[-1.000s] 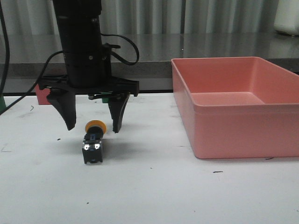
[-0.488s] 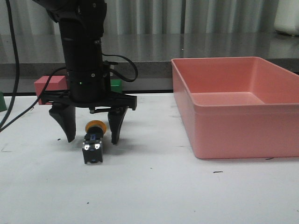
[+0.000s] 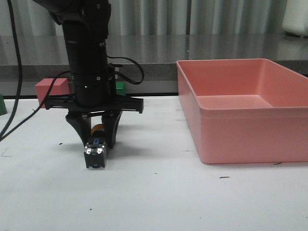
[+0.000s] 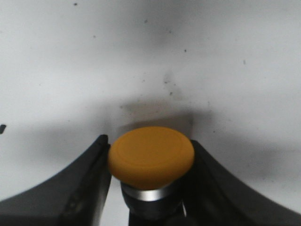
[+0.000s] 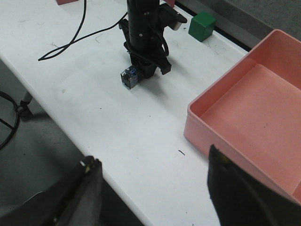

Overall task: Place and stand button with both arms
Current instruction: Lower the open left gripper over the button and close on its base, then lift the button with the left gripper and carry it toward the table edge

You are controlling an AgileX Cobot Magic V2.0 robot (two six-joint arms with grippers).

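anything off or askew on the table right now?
Only the button: it lies on its side on the white table, contact block toward the front camera, not upright. The left claw is shut on its neck below the orange cap. Pink bin looks normal.

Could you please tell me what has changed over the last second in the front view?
The left gripper came down and closed: its fingers, spread wide on either side of the button before, now press against it just below the orange cap. The button itself has not moved; it lies on its side on the table. The pink bin stayed put.
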